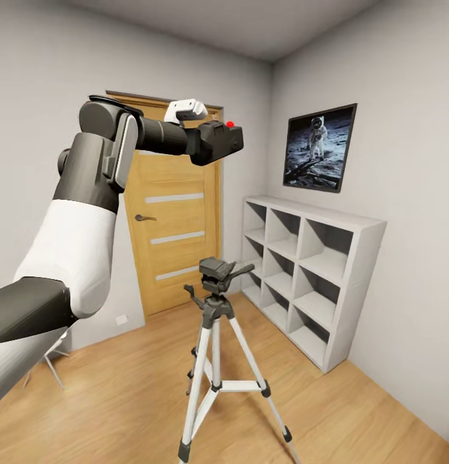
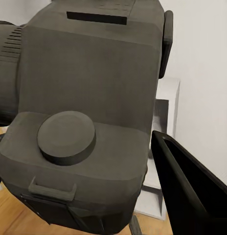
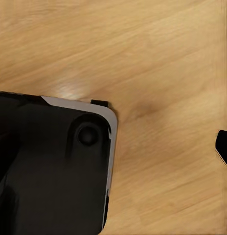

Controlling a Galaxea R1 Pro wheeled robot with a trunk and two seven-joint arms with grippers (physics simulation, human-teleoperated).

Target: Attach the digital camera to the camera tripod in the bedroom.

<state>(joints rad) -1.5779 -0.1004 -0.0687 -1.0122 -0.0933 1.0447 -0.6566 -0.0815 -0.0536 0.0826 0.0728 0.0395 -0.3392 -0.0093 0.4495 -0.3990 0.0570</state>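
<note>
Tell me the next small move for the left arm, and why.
Probably lower the left pincer straight down: it holds the digital camera high in front of the door, while the camera tripod head stands bare well below, nearly underneath it.

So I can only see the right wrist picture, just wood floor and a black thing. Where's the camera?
Observer: The left gripper holds the digital camera high up in front of the oak door.
Operator: Is the tripod near it?
Observer: Yes, the camera tripod stands on the floor below the camera, its black head bare, a clear gap between them.
Operator: What else is in the room?
Observer: Grey cube shelving along the right wall, with an astronaut picture hung above it.
</note>
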